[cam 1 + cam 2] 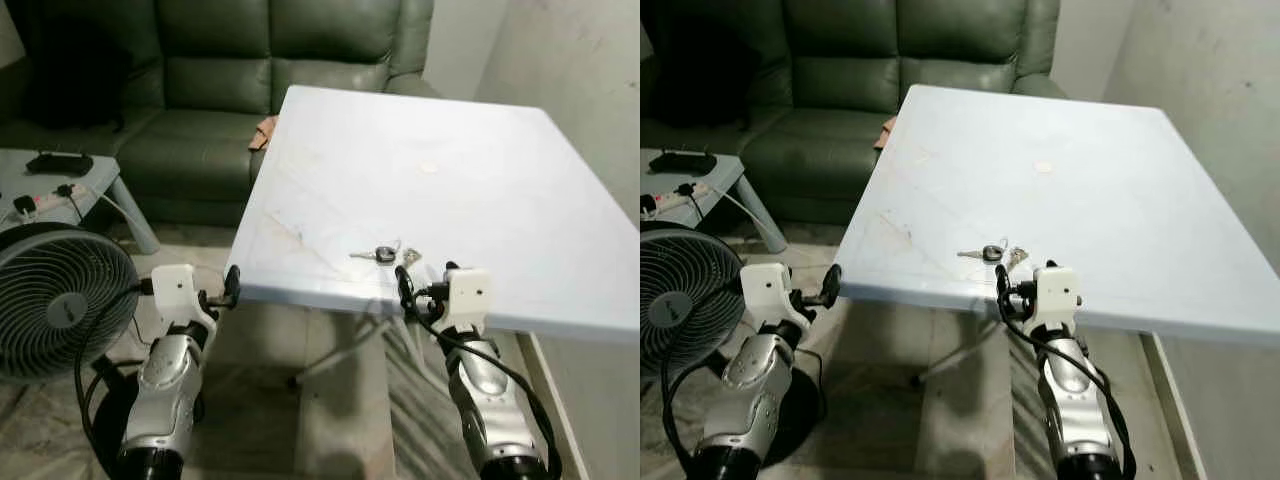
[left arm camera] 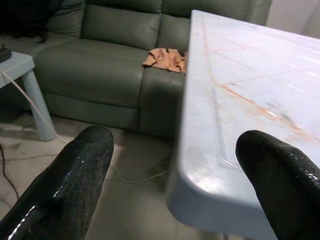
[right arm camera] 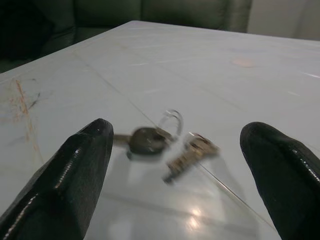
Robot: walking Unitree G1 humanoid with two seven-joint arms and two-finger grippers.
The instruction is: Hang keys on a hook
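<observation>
A bunch of keys on a ring, one with a black head, lies near the front edge of the white table. My right gripper is open at that edge, just short of the keys, which lie on the tabletop between and beyond its two black fingers. My left gripper is open too, held at the table's front left corner with nothing between its fingers.
A dark green sofa stands behind the table, with an orange cloth on its seat. At the left are a floor fan and a small side table with a power strip. A wall runs along the right.
</observation>
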